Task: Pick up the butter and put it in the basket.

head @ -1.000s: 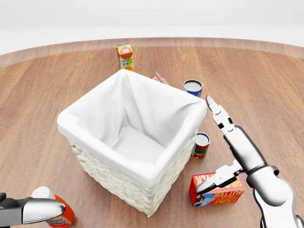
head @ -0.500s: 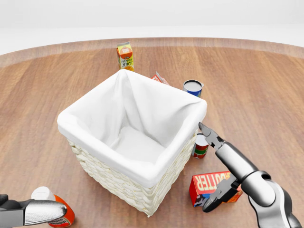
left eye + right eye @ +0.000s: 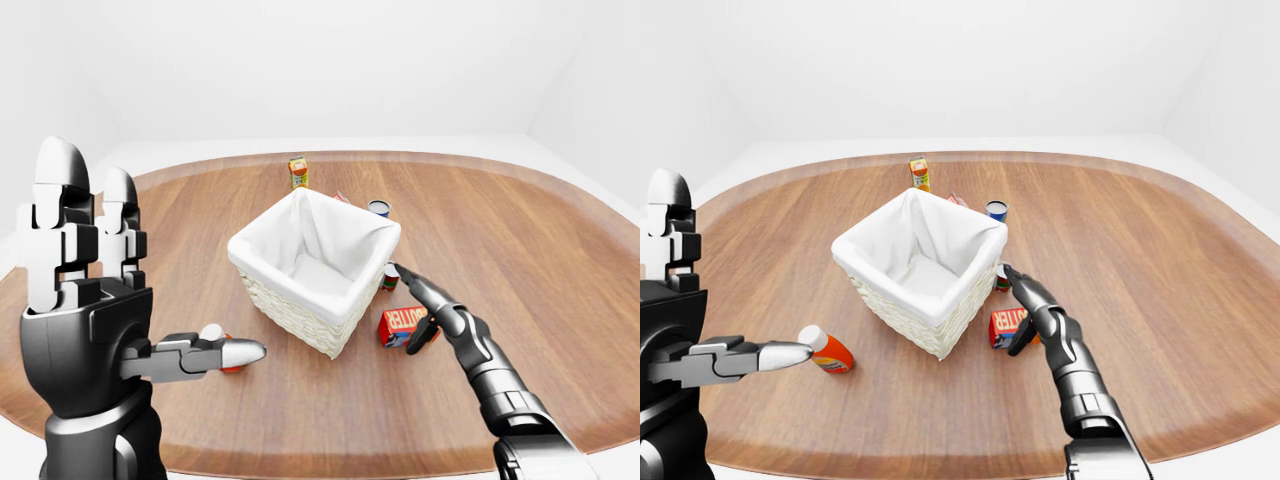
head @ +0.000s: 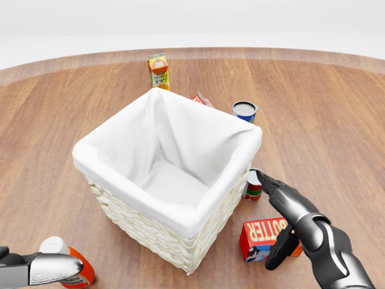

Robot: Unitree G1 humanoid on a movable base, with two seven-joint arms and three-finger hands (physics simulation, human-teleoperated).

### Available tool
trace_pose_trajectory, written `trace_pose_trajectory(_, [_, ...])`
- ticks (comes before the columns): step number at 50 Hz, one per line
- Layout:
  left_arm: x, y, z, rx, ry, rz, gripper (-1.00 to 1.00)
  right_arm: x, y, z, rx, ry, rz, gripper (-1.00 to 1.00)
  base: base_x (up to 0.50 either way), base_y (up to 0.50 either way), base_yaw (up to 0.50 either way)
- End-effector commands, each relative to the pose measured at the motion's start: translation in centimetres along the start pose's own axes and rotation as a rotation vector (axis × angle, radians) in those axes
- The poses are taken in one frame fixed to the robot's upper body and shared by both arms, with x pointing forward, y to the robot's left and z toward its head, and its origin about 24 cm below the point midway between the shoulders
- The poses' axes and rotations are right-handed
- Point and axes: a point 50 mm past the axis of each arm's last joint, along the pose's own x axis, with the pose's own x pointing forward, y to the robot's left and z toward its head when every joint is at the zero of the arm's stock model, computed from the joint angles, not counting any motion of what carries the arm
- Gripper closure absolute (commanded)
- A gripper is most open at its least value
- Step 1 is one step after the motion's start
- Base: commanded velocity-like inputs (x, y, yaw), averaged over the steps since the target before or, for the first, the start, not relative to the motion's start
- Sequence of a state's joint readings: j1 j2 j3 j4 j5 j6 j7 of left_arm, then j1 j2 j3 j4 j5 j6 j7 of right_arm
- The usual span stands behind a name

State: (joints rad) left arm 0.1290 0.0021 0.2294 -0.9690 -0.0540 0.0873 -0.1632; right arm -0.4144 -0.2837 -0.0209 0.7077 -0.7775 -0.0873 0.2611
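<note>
One red butter box lay on the wooden table, just beside the lower right corner of the basket in the head view. Its upper face carried white capital letters, of which "UTTER" could be read; the rest of the printing was too small to read.

The right hand was at the box with its fingers spread. One finger pointed up past the box toward the basket, and a dark finger lay against the right end of the box. The fingers were not closed round the box, and the box rested on the table.

The basket was pale wicker with a white cloth liner folded over its rim. Nothing showed inside it but the liner.

A small can with a red and green label stood between the basket and the hand, partly hidden by the finger. A blue can stood further up in the view. A red packet showed partly behind the top corner of the basket. A carton marked "ORANGE JUICE" stood upright near the top of the view.

The left hand was raised well apart from the basket, fingers extended and holding nothing. An orange bottle with a white cap lay on the table at the tip of its outstretched finger; its label could not be read.
</note>
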Motion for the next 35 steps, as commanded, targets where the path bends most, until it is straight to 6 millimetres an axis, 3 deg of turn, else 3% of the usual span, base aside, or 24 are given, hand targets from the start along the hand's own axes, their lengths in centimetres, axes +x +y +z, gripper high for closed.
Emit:
trace_pose_trajectory(1, [0.0, 0.1, -0.1, 0.001, 0.003, 0.002, -1.00, 1.3, 0.2, -0.4, -0.172, 0.079, -0.013, -1.00, 0.00, 0.00, 0.00])
trace_pose_trajectory(11, [0.0, 0.1, -0.3, -0.002, 0.013, 0.001, -1.00, 2.3, 1.5, -0.4, -0.321, 0.123, -0.013, -1.00, 0.00, 0.00, 0.00])
trace_pose_trajectory(19, [-0.1, 0.0, -0.5, -0.005, 0.023, 0.002, -1.00, 2.3, 3.1, -0.3, -0.327, 0.131, 0.044, -1.00, 0.00, 0.00, 0.00])
trace_pose_trajectory(35, [0.0, 0.1, -0.5, -0.007, 0.022, 0.002, -1.00, 2.4, 4.3, -0.2, -0.279, 0.147, 0.112, -1.00, 0.00, 0.00, 0.00])
